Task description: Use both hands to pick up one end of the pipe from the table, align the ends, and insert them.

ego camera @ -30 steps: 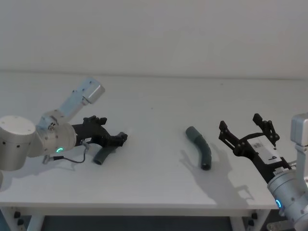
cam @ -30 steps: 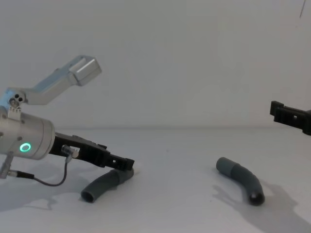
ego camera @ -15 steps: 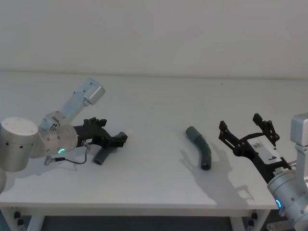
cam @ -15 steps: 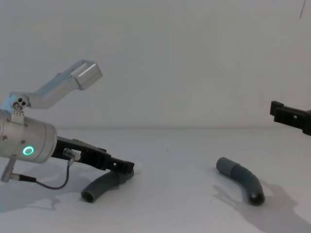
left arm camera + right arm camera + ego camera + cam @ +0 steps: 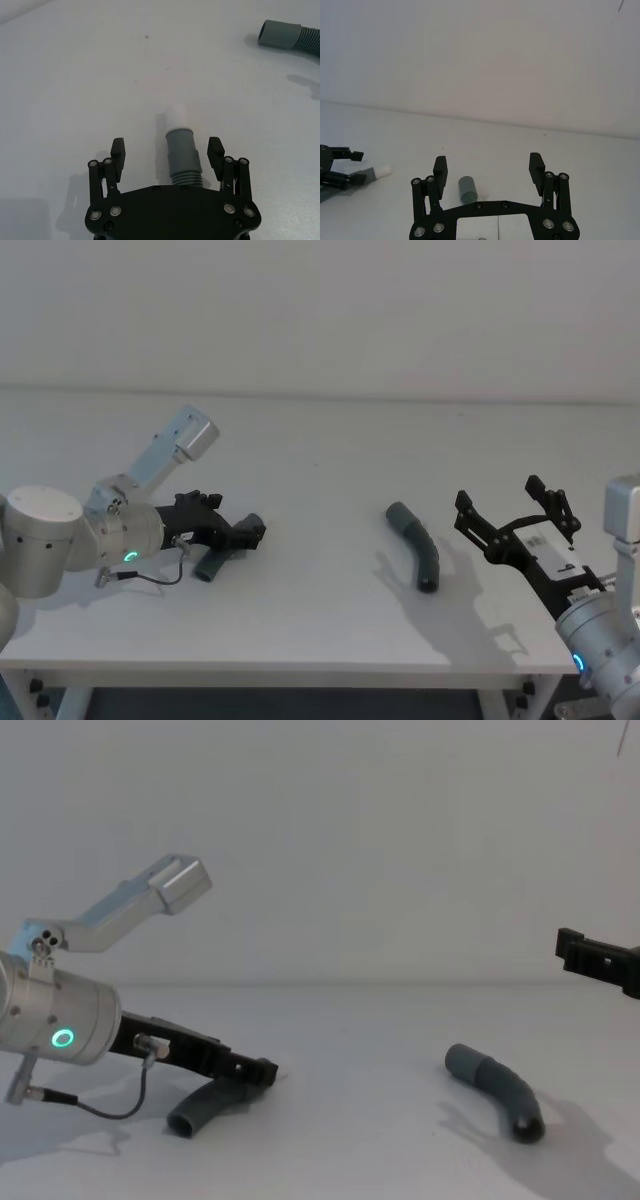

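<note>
Pipe halves lie well apart on the table (image 5: 320,460). Left half (image 5: 209,564), whitish tip (image 5: 178,113) leading, sits lower left, lengthwise between the left gripper's (image 5: 250,533) spread fingers, not clamped yet. Right half (image 5: 420,552) lies right of centre, right gripper (image 5: 498,496) near on its right, wide open, empty. Nothing blocks either. I'd guess closing the left comes next.

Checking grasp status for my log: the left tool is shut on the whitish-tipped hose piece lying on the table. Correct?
No. The left wrist view shows the left tool open, fingers either side of the whitish-tipped hose piece lying on the table, gaps visible.
</note>
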